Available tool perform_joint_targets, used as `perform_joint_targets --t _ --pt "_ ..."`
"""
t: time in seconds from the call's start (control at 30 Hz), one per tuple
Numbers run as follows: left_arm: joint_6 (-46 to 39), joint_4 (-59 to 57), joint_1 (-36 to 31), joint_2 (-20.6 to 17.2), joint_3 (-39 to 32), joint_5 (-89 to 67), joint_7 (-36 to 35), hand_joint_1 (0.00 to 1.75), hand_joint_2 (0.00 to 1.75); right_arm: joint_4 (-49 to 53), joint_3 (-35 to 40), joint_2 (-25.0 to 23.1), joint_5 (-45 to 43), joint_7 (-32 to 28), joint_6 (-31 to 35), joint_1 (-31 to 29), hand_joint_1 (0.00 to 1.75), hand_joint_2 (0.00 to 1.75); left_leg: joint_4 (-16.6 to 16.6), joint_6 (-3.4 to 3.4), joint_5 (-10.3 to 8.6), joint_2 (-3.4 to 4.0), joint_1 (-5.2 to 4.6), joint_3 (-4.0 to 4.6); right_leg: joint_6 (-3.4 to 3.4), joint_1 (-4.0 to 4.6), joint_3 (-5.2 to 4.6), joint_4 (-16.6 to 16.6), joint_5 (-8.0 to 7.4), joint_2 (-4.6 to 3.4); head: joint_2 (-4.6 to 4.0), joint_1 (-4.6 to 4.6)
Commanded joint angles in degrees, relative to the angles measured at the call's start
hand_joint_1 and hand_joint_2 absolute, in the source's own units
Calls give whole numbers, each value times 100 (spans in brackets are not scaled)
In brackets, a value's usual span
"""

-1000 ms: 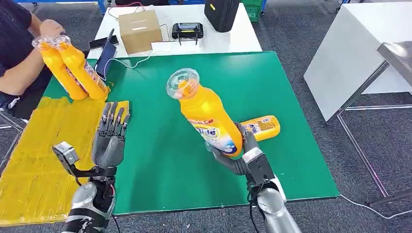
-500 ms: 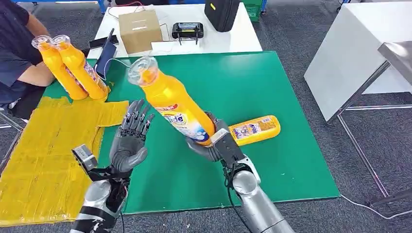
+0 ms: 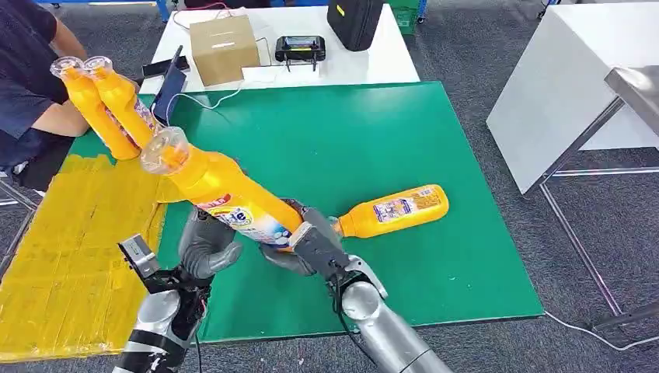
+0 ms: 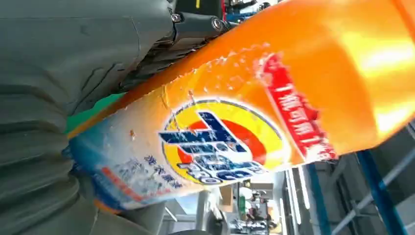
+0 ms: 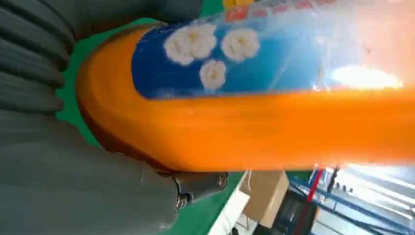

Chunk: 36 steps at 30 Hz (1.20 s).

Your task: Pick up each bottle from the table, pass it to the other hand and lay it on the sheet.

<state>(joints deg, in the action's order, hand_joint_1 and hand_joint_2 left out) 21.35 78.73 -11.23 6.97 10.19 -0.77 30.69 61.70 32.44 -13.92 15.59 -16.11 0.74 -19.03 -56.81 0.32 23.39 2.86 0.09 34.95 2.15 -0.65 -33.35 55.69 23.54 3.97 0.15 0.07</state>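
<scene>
Handoff time. Left hand (image 3: 208, 247) is under the bottle (image 3: 225, 193), cupping its label end — can't tell if the fingers have closed. Right hand (image 3: 301, 245) grips the base above the green mat (image 3: 404, 132); I'd only release once left clamps. Long axis slants, cap up-left toward the sheet (image 3: 62, 249).

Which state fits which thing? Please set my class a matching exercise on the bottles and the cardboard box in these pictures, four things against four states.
Things:
1. tilted bottle
2. lying bottle
3. pair of bottles
4. cardboard box

States:
A. stands on the white table
B. rests on its side on the green mat
C. held at its base end by the right hand
D. stands leaning at the mat's far left edge, beside the person

Pairs: 1-C, 2-B, 3-D, 4-A
</scene>
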Motion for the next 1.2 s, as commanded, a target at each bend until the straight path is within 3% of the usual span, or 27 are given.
perform_joint_targets --t 0.03,0.1,0.13,0.17,1.13,1.17,1.2 --pt "-442 -516 -372 -171 128 -526 -6 0 175 -1520 1473 -315 273 50 -148 -123 175 175 7 -6 7 -10 9 -28 -9 3 27 -9 5 -32 0 0" --pt "-463 -570 -404 -200 136 -604 37 0 175 -1662 1592 -351 302 32 -138 -101 175 175 9 -7 8 -19 11 -31 -11 4 29 -10 9 -33 0 -2" --pt "-471 -564 -387 -173 95 -599 58 164 175 -1697 1600 -351 298 16 -105 -108 175 175 5 -4 3 -19 9 -16 -7 4 15 -8 6 -12 0 -2" --pt "-492 -531 -358 -176 105 -645 105 175 175 -1677 1574 -331 285 11 -77 -106 175 175 4 -3 1 -23 7 -10 -6 3 7 -7 5 -6 0 -2" --pt "-504 -350 -144 -276 9 -875 340 175 175 -1206 1133 1 337 68 119 -110 175 175 1 -4 5 -38 10 -8 -9 3 12 -7 13 -8 0 -2" --pt "-519 -299 -96 -344 34 -976 413 175 175 -1133 1078 53 377 99 173 -150 157 175 0 -5 8 -46 12 -15 -11 4 19 -6 16 -13 0 -2" --pt "-548 -258 -47 -405 24 -1078 473 175 175 -1067 1011 102 436 190 255 -207 24 175 3 -3 2 -33 7 -4 -7 1 3 -7 9 -6 0 0"
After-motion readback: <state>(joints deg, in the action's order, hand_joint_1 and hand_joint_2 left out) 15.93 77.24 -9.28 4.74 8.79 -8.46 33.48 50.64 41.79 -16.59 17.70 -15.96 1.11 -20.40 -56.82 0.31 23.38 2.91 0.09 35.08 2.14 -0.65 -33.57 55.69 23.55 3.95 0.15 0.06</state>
